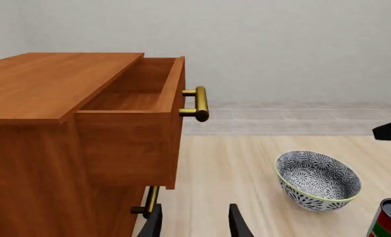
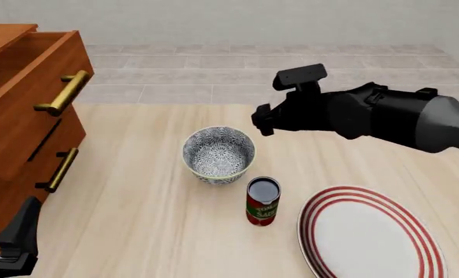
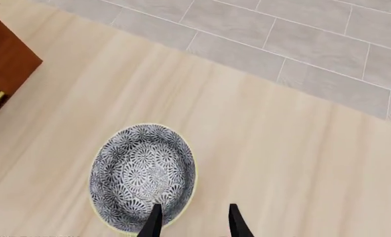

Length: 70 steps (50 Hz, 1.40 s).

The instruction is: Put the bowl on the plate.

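Observation:
The bowl (image 2: 218,154), grey-and-white floral with a pale rim, stands upright and empty mid-table. The plate (image 2: 368,234), white with red rings, lies at the near right, apart from the bowl. My right gripper (image 2: 261,124) hovers just beyond the bowl's far-right side. In the right wrist view the right gripper (image 3: 194,223) is open, one finger over the bowl (image 3: 142,175) and the other outside its rim, holding nothing. My left gripper (image 1: 195,224) is open and empty near the cabinet, with the bowl (image 1: 318,179) well off to its side. In the front view the left gripper (image 2: 17,238) sits at the near left corner.
A red-labelled can (image 2: 263,201) stands between bowl and plate, close to the bowl's near side. A wooden cabinet (image 2: 13,116) fills the left edge, its top drawer (image 1: 139,98) pulled open, with brass handles (image 1: 199,103). Tiled floor lies beyond the table's far edge.

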{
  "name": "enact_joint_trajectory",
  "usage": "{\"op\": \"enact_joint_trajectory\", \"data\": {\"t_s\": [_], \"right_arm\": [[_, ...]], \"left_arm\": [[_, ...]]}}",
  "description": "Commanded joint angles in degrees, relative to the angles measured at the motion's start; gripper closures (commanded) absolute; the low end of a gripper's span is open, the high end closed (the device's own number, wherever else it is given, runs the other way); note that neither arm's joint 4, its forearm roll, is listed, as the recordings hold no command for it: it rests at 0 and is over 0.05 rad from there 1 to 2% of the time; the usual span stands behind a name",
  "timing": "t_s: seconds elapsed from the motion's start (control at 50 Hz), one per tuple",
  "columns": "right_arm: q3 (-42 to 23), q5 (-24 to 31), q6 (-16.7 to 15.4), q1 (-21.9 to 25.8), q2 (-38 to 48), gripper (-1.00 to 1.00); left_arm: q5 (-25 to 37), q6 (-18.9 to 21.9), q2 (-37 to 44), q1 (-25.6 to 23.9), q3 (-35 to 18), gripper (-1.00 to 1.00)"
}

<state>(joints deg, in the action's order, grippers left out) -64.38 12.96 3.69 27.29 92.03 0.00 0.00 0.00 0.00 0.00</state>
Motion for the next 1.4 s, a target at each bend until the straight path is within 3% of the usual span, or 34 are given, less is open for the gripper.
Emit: {"op": "enact_joint_trajectory", "data": {"t_s": [0.02, 0.22, 0.68, 1.16, 1.4], "right_arm": [[-1.1, 2.2, -0.9, -1.0, 2.9, -1.00], [-6.5, 6.1, -2.4, -1.5, 7.6, -1.00], [-17.7, 10.3, -0.7, -0.8, 17.5, -1.00], [-19.4, 10.9, 0.0, -0.6, 22.2, -1.00], [-17.1, 10.0, 0.6, 0.2, 22.9, -1.00]], "left_arm": [[0.0, 0.0, 0.0, 0.0, 0.0, -1.00], [0.0, 0.0, 0.0, 0.0, 0.0, -1.00], [0.0, 0.0, 0.0, 0.0, 0.0, -1.00], [0.0, 0.0, 0.0, 0.0, 0.0, -1.00], [0.0, 0.0, 0.0, 0.0, 0.0, -1.00]]}}
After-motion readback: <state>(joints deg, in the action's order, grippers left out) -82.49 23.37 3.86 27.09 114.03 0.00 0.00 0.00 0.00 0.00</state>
